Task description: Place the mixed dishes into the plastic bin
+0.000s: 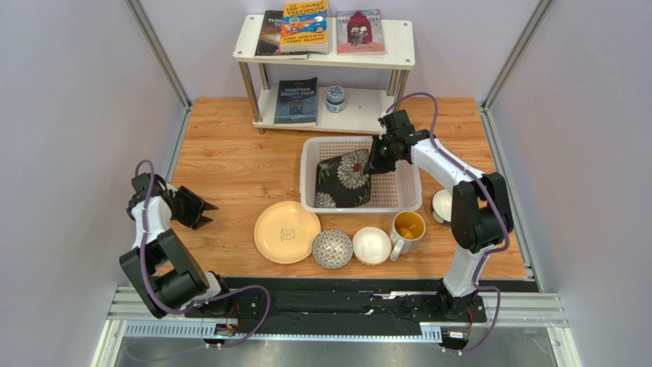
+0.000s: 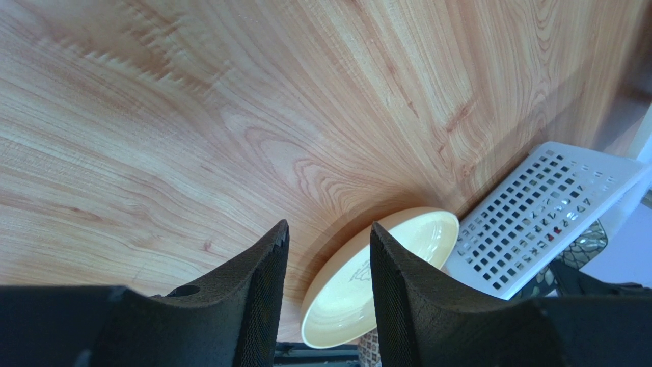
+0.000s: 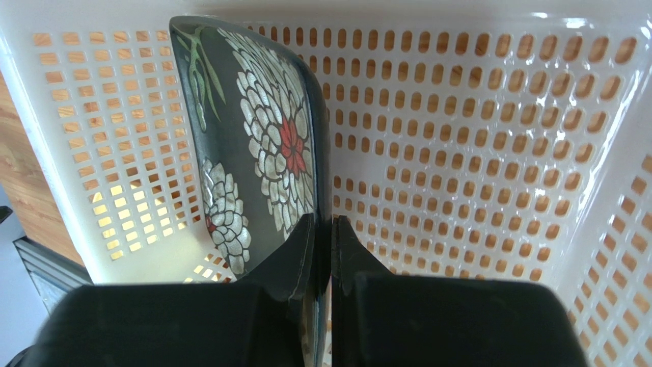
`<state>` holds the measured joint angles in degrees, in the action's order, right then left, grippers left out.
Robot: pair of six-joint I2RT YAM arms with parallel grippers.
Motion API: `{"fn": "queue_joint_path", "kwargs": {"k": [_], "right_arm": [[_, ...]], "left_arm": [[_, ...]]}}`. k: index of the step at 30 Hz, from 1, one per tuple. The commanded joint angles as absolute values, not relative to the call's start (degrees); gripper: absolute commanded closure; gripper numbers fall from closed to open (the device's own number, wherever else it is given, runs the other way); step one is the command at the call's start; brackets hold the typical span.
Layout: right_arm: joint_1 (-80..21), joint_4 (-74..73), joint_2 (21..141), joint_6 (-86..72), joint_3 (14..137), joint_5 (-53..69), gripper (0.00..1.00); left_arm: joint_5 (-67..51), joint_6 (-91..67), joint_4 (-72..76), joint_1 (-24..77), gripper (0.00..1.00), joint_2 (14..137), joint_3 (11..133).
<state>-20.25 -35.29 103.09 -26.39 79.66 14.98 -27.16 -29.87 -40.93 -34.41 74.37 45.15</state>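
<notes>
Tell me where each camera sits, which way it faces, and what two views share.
Top external: above, behind the arms, looking down on the table; both arms show.
Left wrist: low over wood, facing the yellow plate; open left gripper shows.
Right wrist: over the bin, looking in; right gripper shut on the black floral plate.
Shared: top and right wrist show that plate.

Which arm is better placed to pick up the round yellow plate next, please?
Left. The left gripper is open, empty and points at the yellow plate. The right gripper is shut on the black floral plate inside the bin.
</notes>
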Motion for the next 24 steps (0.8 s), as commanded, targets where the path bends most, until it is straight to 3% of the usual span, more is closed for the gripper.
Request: {"fn": "queue_joint_path", "kwargs": {"k": [1, 2, 4, 9, 13, 14, 24], "right_arm": [[-20.21, -29.09, 105.55, -26.02, 85.25, 20.65, 0.91], [-20.21, -29.27, 106.08, -26.19, 85.86, 20.74, 0.80], [-20.21, -29.53, 106.70, -26.45, 85.96, 20.92, 0.75], [-20.21, -29.27, 104.42, -27.51, 83.94, 19.78, 0.41], [-20.13, -31.02, 101.61, -27.33, 82.88, 17.76, 0.38], [-20.21, -32.85, 100.47, -27.25, 82.88, 17.14, 0.34], [-20.21, -41.66, 92.82, -26.54, 78.40, 11.60, 0.32]], "left_arm": [[-28.56, -28.48, -40.08, -33.49, 0.51, 74.44, 45.26], [-28.65, -28.48, -39.99, -33.40, 0.51, 74.53, 45.26], [-29.00, -28.39, -39.82, -33.05, 0.51, 74.88, 45.35], [-28.92, -27.34, -39.55, -30.24, 0.49, 76.90, 46.32], [-26.73, -26.28, -40.43, -24.80, 0.49, 78.48, 47.98], [-26.63, -25.58, -40.60, -23.83, 0.49, 78.83, 48.77], [-26.36, -22.24, -41.84, -13.62, 0.47, 84.55, 51.59]]}}
